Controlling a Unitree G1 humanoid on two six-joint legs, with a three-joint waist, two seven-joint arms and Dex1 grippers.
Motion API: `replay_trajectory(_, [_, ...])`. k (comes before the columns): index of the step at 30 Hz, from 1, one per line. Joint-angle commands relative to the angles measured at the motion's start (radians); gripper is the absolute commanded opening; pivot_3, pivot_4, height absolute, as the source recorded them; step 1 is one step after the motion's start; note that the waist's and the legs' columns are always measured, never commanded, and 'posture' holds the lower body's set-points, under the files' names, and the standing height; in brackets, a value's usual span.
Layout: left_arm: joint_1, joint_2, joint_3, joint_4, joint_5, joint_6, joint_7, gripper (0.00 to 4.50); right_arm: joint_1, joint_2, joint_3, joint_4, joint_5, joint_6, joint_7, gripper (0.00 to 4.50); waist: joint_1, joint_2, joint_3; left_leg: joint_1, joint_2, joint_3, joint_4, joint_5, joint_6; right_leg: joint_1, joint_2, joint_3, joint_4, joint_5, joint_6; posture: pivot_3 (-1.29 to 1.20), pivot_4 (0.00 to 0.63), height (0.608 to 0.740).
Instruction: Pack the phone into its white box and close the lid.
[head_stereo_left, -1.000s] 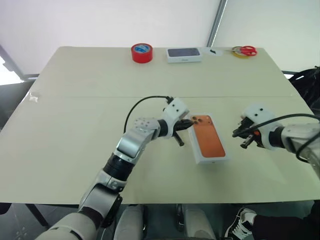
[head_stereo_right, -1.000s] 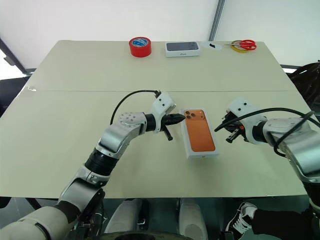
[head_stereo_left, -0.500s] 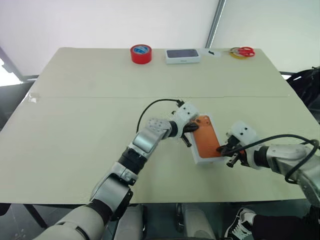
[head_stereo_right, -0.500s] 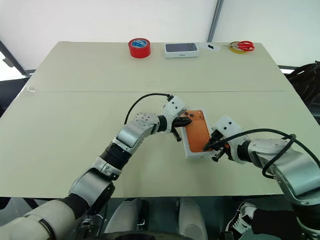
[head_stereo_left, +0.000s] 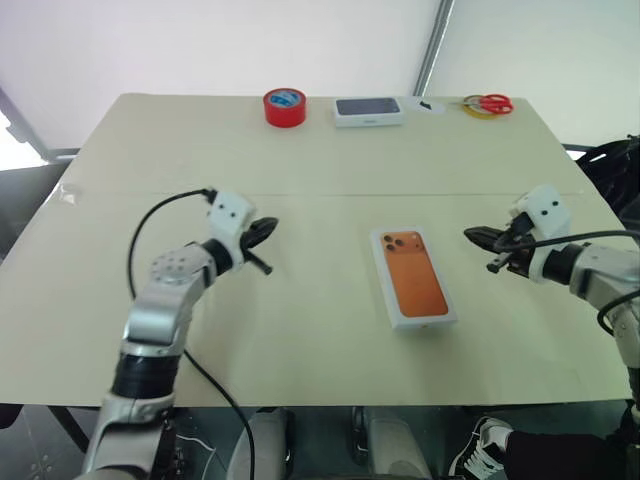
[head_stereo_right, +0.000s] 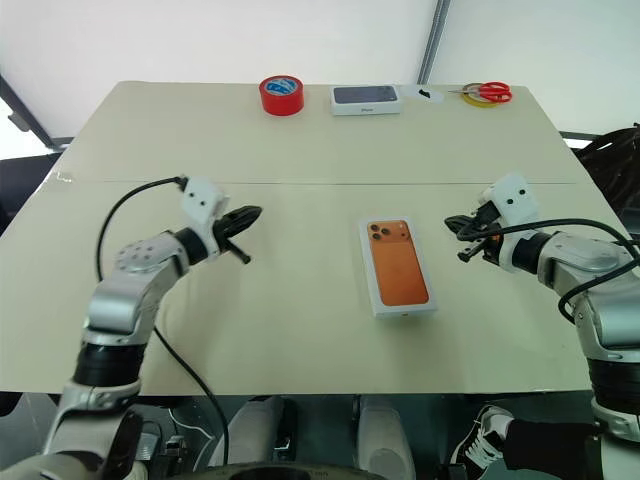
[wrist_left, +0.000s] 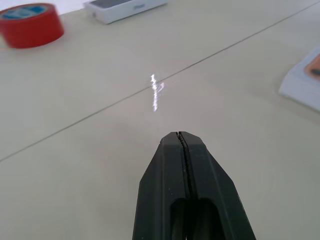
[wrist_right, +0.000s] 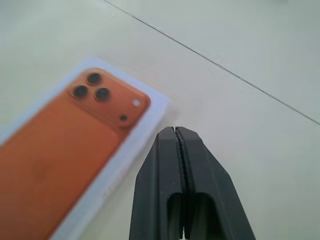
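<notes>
The lid (head_stereo_left: 413, 278), white with an orange phone picture on its top face, lies flat in the middle of the table and covers the white box beneath it. The phone is hidden. My left gripper (head_stereo_left: 268, 228) is shut and empty, hovering well to the left of the lid and pointing toward it. In the left wrist view its fingertips (wrist_left: 178, 136) are pressed together, with a corner of the lid (wrist_left: 305, 82) far off. My right gripper (head_stereo_left: 470, 234) is shut and empty, a short way right of the lid. The right wrist view has the lid (wrist_right: 65, 160) just beyond that gripper's tip.
Along the far edge stand a red tape roll (head_stereo_left: 284, 106), a white box with a dark phone picture (head_stereo_left: 368, 110), a small white item (head_stereo_left: 430, 104) and red-handled scissors on a yellow ring (head_stereo_left: 488, 102). A seam (head_stereo_left: 320, 194) runs across the table. Cables trail from both wrists.
Both grippers have left the closed box: the left arm swung far to the left, the right drew back to the right. The box, skewed half a second ago, lies straight again.
</notes>
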Motion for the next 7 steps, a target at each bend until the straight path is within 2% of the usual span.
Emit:
replay_trajectory(1, [0.058, 0.024, 0.089, -0.095, -0.043, 0.035, 0.036, 0.00, -0.042, 0.019, -0.037, 0.079, 0.021, -0.052, 0.044, 0.02, -0.003, 0.000, 0.000, 0.000, 0.000, 0.000, 0.001, 0.000, 0.000, 0.000, 0.000, 0.000, 0.000, 0.000, 0.000, 0.00, 0.150, 0.740])
replay_trajectory(7, [0.151, 0.037, 0.144, -0.180, -0.091, 0.066, 0.068, 0.00, -0.091, 0.042, 0.007, 0.177, -0.009, -0.103, 0.084, 0.02, -0.002, 0.000, 0.000, 0.000, 0.000, 0.000, 0.001, 0.000, 0.000, 0.000, 0.000, 0.000, 0.001, 0.000, 0.000, 0.00, 0.150, 0.740])
